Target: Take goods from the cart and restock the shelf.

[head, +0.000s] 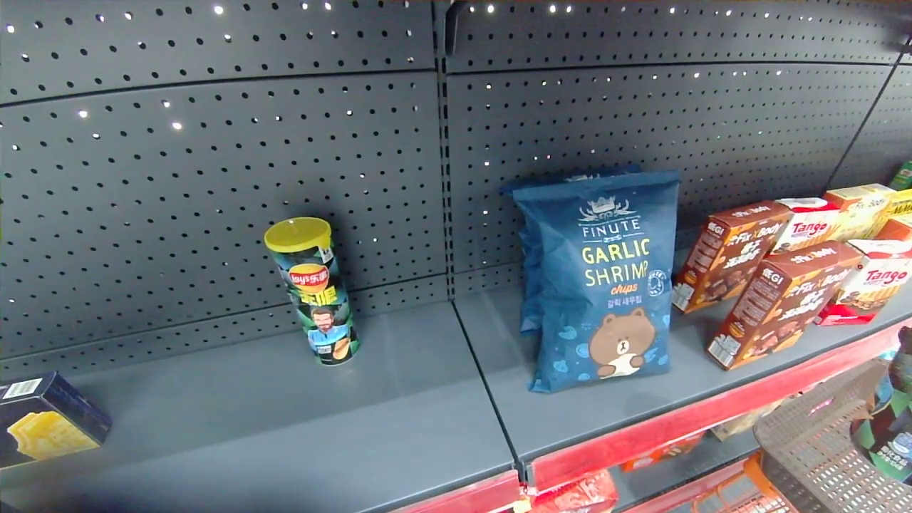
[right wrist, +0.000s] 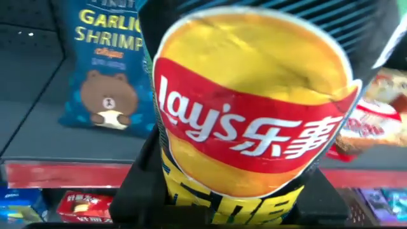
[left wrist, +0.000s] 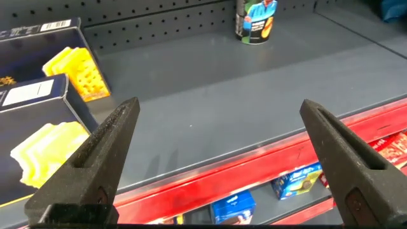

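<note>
A chips can with a yellow lid (head: 313,292) stands upright on the grey shelf (head: 285,427), near the pegboard back. A second chips can (right wrist: 248,121), yellow and red on its front, sits between the fingers of my right gripper (right wrist: 235,210), which is shut on it. In the head view this can (head: 887,427) hangs at the far right, below the shelf edge and above the cart basket (head: 812,449). My left gripper (left wrist: 216,165) is open and holds nothing, over the shelf's front edge, left of the standing can (left wrist: 255,20).
A blue garlic shrimp chips bag (head: 598,278) stands right of the can, with brown and red-white snack boxes (head: 776,299) farther right. Dark boxes with yellow pictures (left wrist: 38,127) lie at the shelf's left end. Bare shelf lies between the boxes, the can and the bag.
</note>
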{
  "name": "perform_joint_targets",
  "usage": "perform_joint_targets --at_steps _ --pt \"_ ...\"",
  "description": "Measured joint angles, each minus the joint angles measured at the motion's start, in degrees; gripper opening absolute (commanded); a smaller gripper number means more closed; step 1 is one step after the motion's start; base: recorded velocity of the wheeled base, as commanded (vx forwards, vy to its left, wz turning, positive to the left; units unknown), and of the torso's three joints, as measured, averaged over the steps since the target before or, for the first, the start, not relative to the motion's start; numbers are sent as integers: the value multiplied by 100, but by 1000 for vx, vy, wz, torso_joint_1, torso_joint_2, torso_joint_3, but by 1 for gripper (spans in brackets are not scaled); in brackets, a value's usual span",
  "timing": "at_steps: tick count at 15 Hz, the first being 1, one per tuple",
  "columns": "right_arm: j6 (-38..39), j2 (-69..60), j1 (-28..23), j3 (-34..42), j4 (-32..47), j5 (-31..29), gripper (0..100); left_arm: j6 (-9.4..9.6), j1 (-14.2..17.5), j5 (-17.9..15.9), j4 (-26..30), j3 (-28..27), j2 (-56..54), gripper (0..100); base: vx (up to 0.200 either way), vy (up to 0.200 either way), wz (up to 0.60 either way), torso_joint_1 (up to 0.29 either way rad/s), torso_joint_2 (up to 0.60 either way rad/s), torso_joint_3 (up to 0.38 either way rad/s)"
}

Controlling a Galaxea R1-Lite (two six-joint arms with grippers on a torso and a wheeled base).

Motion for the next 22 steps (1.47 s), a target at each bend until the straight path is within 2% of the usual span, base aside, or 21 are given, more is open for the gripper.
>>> perform_joint_targets --at_steps 3,5,7,12,14,16,19,22 --pt "-145 347 783 -193 -6 -235 0 0 -2 -2 0 0 0 100 0 0 400 3 2 2" --pt "-148 489 1122 -283 -17 -255 0 1 -2 -5 2 0 0 100 0 0 600 2 2 7" --pt "-145 560 1262 -328 -20 -255 0 0 0 -2 2 0 0 100 0 0 600 12 -2 0" --pt "-77 557 1609 -262 -20 -207 0 0 -2 -2 -2 -2 0 100 0 0 0 0 0 0" --pt "205 532 1812 -261 -22 180 0 0 -2 -5 2 0 0 100 0 0 0 0 0 0" --pt "435 532 1949 -262 -28 321 0 0 -2 -5 2 0 0 100 0 0 0 0 0 0" --pt "664 653 2128 -346 -77 1052 0 0 -2 1 0 0 0 100 0 0 0 0 0 0" --pt "857 857 2170 -411 -143 1203 0 0 -2 -5 2 0 0 100 0 0 0 0 0 0"
